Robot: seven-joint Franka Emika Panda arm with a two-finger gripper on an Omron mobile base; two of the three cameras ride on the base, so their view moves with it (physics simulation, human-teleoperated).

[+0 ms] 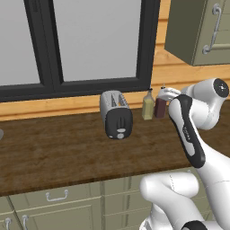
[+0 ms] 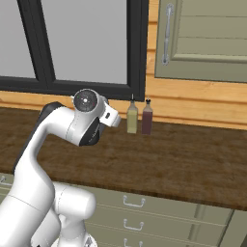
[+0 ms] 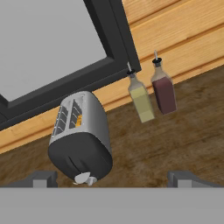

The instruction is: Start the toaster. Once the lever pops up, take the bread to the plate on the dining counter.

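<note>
Toaster stood mid-frame on the dark wood tabletop under the window, lever end facing the arm, bread seated in a slot. Pincer hung apart, jaws wide, probably lining up to press the lever.

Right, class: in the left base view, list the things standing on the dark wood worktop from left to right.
Small rounded silver toaster with black end panel → pale olive glass bottle → dark red-brown glass bottle.
</note>
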